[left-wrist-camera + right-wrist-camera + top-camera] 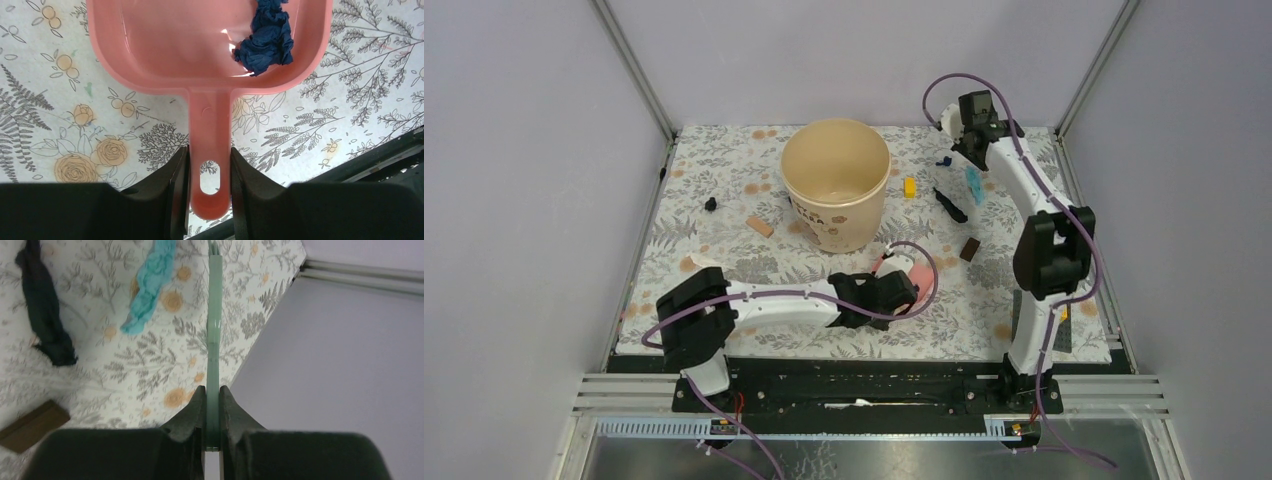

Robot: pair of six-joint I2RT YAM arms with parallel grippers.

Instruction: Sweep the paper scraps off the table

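Dustpan (pixel 165 45), smooth pink plastic, sits in front of the beige tub (pixel 844 225), left gripper (pixel 210 162) clamping its slotted handle; one crumpled blue scrap (pixel 265 45) lies inside. Right gripper (pixel 212 395) pinches a thin green rod (pixel 214 315), far end cut off; twisted black strip (pixel 45 325) and teal strip (pixel 150 285) lie on the floral table (pixel 714 170) right of the tub.

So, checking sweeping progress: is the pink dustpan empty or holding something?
Not empty: one crumpled dark blue paper scrap lies inside the dustpan.

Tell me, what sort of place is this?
Probably a robot test booth: plain walls on a metal frame enclose a flower-printed table, and the left arm and the right arm are bolted at its near edge.
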